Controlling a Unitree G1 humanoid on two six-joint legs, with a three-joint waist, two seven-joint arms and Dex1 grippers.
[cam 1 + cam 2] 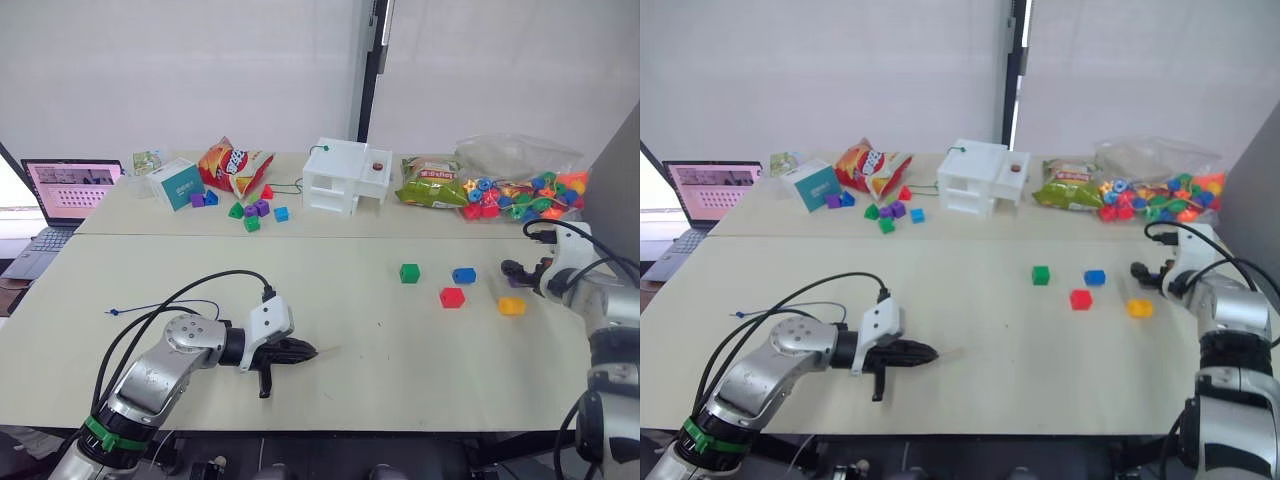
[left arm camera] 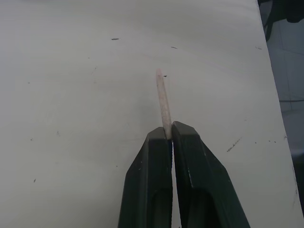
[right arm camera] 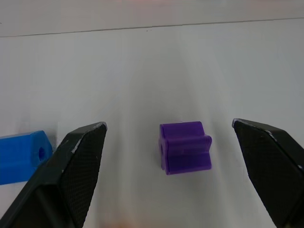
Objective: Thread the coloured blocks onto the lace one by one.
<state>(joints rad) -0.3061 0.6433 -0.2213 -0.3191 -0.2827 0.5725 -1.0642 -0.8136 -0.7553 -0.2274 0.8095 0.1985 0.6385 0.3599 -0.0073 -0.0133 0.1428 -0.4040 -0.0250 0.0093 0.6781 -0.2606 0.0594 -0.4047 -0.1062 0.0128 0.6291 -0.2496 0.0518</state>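
Observation:
My left gripper (image 1: pixel 303 352) lies low over the near table, shut on the lace's stiff pale tip (image 2: pixel 164 100), which pokes out ahead of the fingers. The dark-blue lace (image 1: pixel 150 307) trails away to the left, ending in a small knot. At the right stand a green block (image 1: pixel 409 273), a blue block (image 1: pixel 464 275), a red block (image 1: pixel 452 297) and a yellow-orange block (image 1: pixel 511 306). My right gripper (image 3: pixel 168 126) is open just beyond them. A purple block (image 3: pixel 185 147) sits on the table between its fingers, untouched.
Along the back of the table are a laptop (image 1: pixel 68 190), a teal box (image 1: pixel 180 184), a snack bag (image 1: pixel 235 166), several small loose blocks (image 1: pixel 250 212), a white toy house (image 1: pixel 345 177), a green packet (image 1: pixel 430 183) and a clear bag of beads (image 1: pixel 520 190).

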